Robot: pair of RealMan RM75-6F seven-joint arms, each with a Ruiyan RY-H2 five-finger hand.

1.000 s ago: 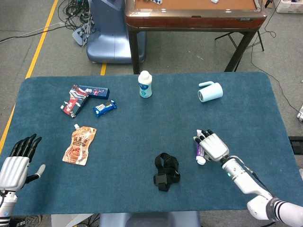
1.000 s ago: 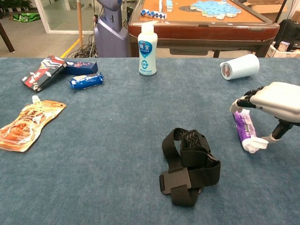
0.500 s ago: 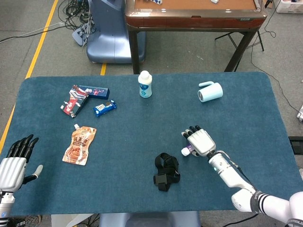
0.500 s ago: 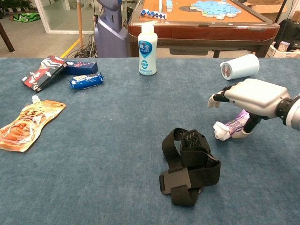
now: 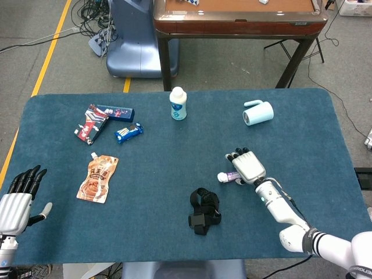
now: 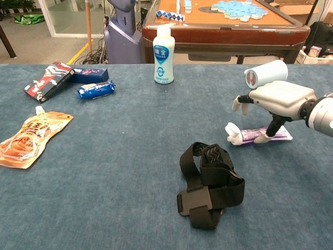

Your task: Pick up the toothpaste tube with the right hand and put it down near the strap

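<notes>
The purple-and-white toothpaste tube [image 5: 228,176] [image 6: 257,135] lies flat on the blue table, cap pointing left, a short way up and right of the black strap [image 5: 203,210] [image 6: 210,182]. My right hand [image 5: 247,165] [image 6: 276,99] hovers over the tube's tail end. Its fingers are lifted and spread clear of the tube, and only the thumb [image 6: 273,126] still touches it. My left hand [image 5: 17,197] rests open at the table's near left corner, holding nothing; the chest view does not show it.
A white bottle [image 5: 178,103] [image 6: 164,54] stands at the back centre and a pale blue cup [image 5: 258,113] [image 6: 265,74] lies behind my right hand. On the left lie an orange pouch [image 5: 99,179] [image 6: 31,135], boxes [image 5: 96,119] [image 6: 57,78] and a blue snack pack [image 5: 128,132] [image 6: 95,89].
My right hand carried the tube left toward the strap, turned it sideways and set it flat on the table. The fingers have lifted off it. The left hand barely moved.
</notes>
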